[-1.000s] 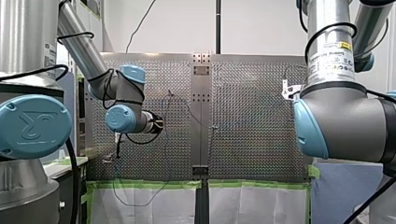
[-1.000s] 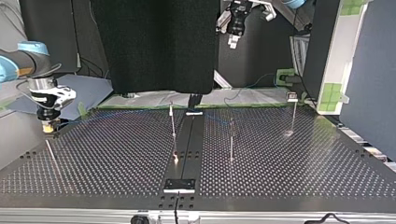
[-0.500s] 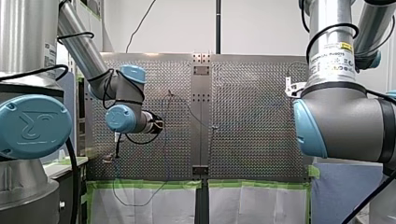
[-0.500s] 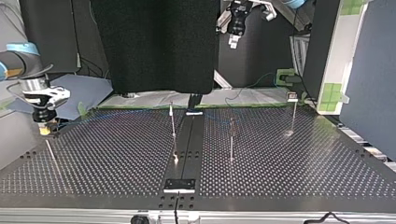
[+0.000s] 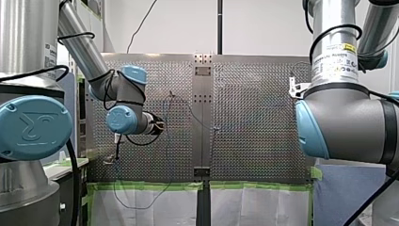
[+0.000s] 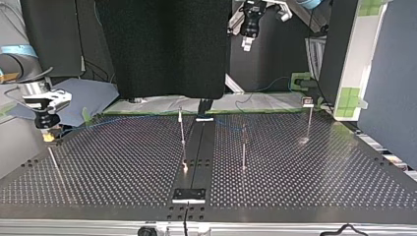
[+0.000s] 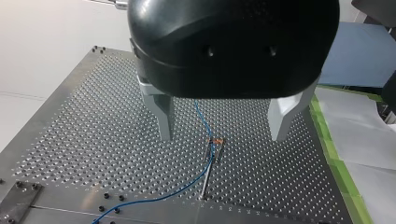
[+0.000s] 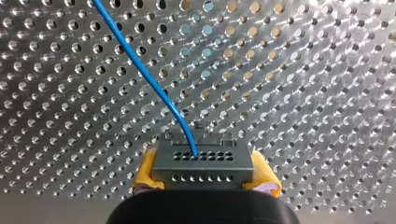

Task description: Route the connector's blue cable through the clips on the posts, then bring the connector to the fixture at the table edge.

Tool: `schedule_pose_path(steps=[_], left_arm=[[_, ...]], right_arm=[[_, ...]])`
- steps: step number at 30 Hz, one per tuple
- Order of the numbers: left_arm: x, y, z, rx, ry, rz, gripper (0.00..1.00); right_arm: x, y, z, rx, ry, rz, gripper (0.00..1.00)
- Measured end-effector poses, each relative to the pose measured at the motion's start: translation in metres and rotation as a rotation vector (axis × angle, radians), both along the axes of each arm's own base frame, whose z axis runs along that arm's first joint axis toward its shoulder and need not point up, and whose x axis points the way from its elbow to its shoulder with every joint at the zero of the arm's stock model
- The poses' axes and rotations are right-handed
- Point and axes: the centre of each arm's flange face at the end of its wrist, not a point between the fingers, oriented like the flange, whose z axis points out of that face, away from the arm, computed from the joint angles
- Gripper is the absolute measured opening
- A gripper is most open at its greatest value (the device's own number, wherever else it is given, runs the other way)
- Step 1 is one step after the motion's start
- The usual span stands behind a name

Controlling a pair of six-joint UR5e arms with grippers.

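A grey connector [image 8: 203, 162] sits between the yellow pads of my right gripper [image 8: 204, 178], which is shut on it just above the perforated table [image 8: 303, 93]. The blue cable [image 8: 140, 65] leaves the connector's top and runs off across the plate. In the top view my right gripper [image 6: 47, 132] hangs at the table's far left, above a thin leaning post [image 6: 53, 162]. My left gripper [image 7: 222, 137] is open, raised over a post [image 7: 208, 168] with a clip [image 7: 216, 141]; the blue cable [image 7: 201, 114] passes through the clip. In the top view my left gripper [image 6: 247, 42] is high behind the table.
Three upright posts [image 6: 182, 132] [image 6: 243, 147] [image 6: 309, 120] stand across the middle of the table. A small plate fixture [image 6: 189, 195] lies at the near edge of the top view, on the centre rail. Green tape [image 5: 150, 185] lines the table's edge.
My right gripper has moved with the connector toward the top view's left edge and risen slightly. My left arm has stayed still.
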Motion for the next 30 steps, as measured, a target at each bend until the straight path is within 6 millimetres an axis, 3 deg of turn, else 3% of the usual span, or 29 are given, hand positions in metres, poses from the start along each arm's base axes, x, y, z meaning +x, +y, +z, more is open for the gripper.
schedule_pose_path(steps=[14,30], left_arm=[[0.0,0.0,0.0,0.001,0.001,0.0,1.0],[0.001,0.001,0.0,0.001,0.001,0.004,1.0]], right_arm=[[-0.011,-0.01,-0.014,0.014,-0.003,-0.016,0.0],[-0.005,-0.018,-0.007,-0.004,-0.002,-0.005,0.0]])
